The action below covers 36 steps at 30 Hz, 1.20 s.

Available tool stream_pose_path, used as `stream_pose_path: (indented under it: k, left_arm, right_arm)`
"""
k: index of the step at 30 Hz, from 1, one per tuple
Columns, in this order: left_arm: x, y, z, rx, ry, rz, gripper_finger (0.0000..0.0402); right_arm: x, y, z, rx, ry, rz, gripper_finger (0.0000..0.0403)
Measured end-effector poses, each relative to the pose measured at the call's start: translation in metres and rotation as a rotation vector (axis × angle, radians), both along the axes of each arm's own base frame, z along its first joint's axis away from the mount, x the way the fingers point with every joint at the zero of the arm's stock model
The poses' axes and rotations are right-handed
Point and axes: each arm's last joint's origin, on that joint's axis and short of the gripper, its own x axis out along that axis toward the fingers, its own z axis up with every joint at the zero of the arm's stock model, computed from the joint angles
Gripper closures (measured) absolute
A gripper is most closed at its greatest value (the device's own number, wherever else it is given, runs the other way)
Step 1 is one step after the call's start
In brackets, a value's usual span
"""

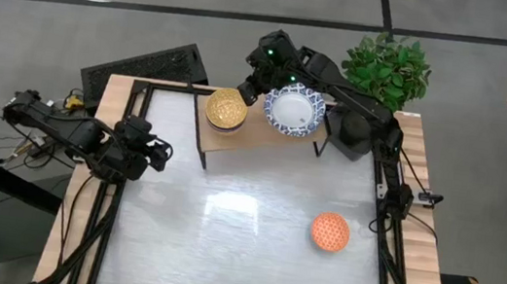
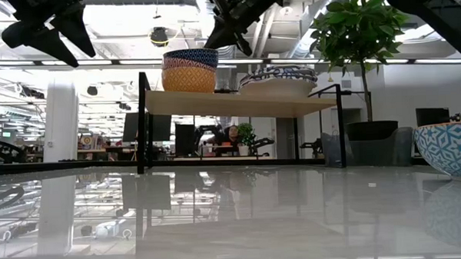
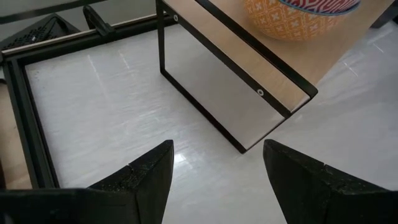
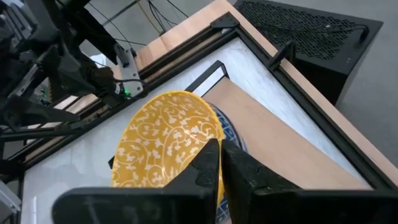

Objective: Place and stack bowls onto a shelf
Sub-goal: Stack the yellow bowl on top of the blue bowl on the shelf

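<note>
I see the table [image 1: 220, 246] carrying the shelf [image 1: 259, 135] along its far edge. On the shelf, a stack of small bowls topped by the yellow-orange bowl [image 1: 226, 108] sits at one end, with the white blue-rimmed bowls [image 1: 294, 109] just beside it. An orange-red bowl [image 1: 330, 232] sits alone on the table, well apart. My right tool [image 1: 250, 91] is above the yellow stack, fingers pinched together on the yellow bowl's rim. My left tool [image 1: 160, 153] waits at the table's left edge, fingers spread, empty.
</note>
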Motion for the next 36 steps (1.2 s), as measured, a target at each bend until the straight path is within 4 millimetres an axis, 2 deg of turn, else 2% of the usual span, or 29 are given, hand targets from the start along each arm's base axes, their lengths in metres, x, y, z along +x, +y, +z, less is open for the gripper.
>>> stream_pose_path:
  k: [3,11,18,28,36]
  left_arm:
    - [0.0000,0.0000,0.0000,0.001,0.000,0.000,0.0169]
    - [-0.0001,0.0000,0.0001,0.002,-0.001,0.001,0.0169]
    - [-0.0001,0.0003,0.0003,0.008,-0.008,0.010,0.0169]
    - [-0.0001,0.0004,0.0003,0.009,-0.012,0.014,0.0169]
    - [0.0000,0.0004,0.0003,0.010,-0.012,0.015,0.0169]
  right_arm:
    - [0.0004,-0.0002,-0.0044,0.008,0.017,0.000,0.0355]
    - [0.0007,0.0003,-0.0044,-0.007,0.017,0.012,0.0384]
    - [0.0006,0.0003,-0.0042,-0.006,0.018,0.011,0.0361]
    - [0.0002,0.0005,-0.0047,-0.006,0.025,0.013,0.0382]
    - [-0.0008,0.0010,-0.0061,-0.002,0.041,0.016,0.0367]
